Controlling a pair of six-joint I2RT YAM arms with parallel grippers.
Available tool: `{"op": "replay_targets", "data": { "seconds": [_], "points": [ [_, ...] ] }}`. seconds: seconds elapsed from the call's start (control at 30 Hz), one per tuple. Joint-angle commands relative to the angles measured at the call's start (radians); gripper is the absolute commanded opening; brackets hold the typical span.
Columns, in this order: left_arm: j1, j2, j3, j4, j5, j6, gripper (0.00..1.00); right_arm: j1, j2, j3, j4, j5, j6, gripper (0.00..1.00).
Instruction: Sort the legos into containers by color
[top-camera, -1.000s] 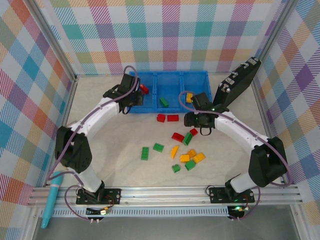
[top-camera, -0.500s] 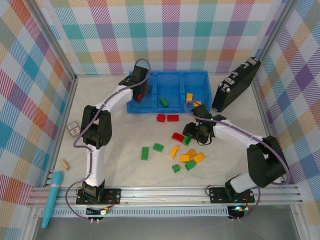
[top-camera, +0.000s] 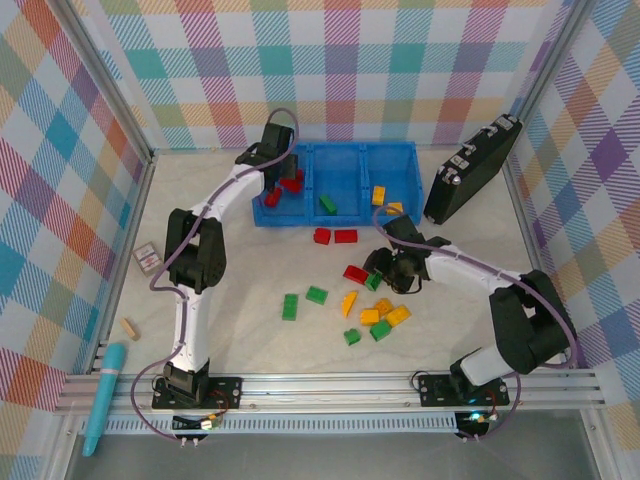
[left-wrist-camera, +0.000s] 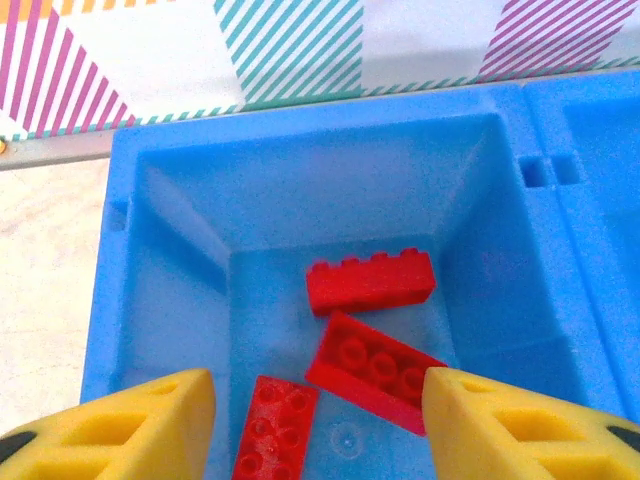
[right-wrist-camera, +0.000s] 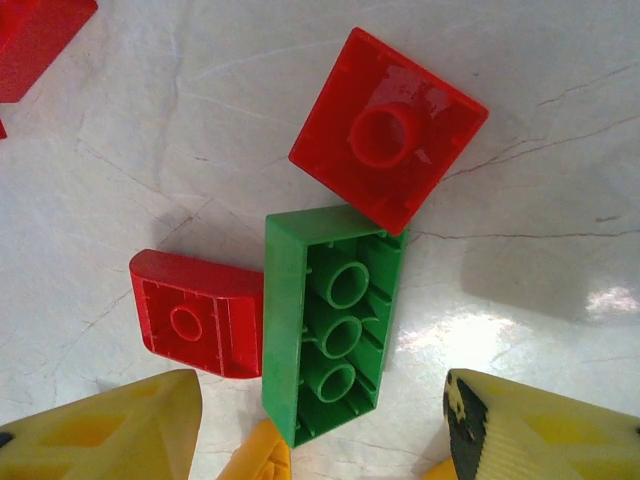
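Currently the left arm (top-camera: 225, 195) is being held stretched toward the far edge of the pale marbled table (top-camera: 240, 290). The left gripper (top-camera: 276, 172) is being hung over the left compartment (left-wrist-camera: 300, 160) of the bright blue rectangular plastic tray (top-camera: 340, 151). Its yellow fingers (left-wrist-camera: 110, 425) are being held wide apart, and nothing is being gripped or touched by them. Three red plastic bricks (left-wrist-camera: 372, 282) are being carried on that compartment's floor, two of them touching. A green brick (top-camera: 327, 204) is being held by the middle compartment (top-camera: 338, 190) and two yellow-orange bricks (top-camera: 379, 194) by the right compartment (top-camera: 400, 180).

The right arm (top-camera: 470, 270) is being held bent low, with the right gripper (top-camera: 385, 268) being pointed down near the middle of the table. Its fingers are likewise being held open. The near end of an upturned green rectangular brick (right-wrist-camera: 330, 320) is being straddled by them, with a gap showing on either side. That brick is being touched by a red square brick (right-wrist-camera: 388, 130) at its far end and by a red rounded brick (right-wrist-camera: 195, 315) along one long side. Other loose bricks (top-camera: 381, 330) in green and yellow-orange are being carried by the table toward its near edge.
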Motion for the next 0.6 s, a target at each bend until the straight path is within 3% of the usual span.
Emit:
{"op": "replay_targets", "data": {
  "seconds": [0.0, 0.2, 0.4, 0.57],
  "points": [
    [0.008, -0.1, 0.025, -0.023, 0.015, 0.031, 0.58, -0.005, 0.035, -0.009, 0.03, -0.019, 0.029, 0.64],
    [0.008, -0.288, -0.037, -0.055, 0.014, 0.051, 0.61, -0.005, 0.085, -0.019, 0.068, -0.015, 0.033, 0.59],
    [0.02, -0.578, -0.222, -0.035, 0.099, -0.032, 0.63, -0.008, 0.123, -0.021, 0.081, 0.003, 0.026, 0.51],
    [0.022, -0.742, -0.315, -0.095, 0.066, -0.028, 0.64, -0.009, 0.136, -0.026, 0.099, 0.015, 0.011, 0.39]
  ]
}}
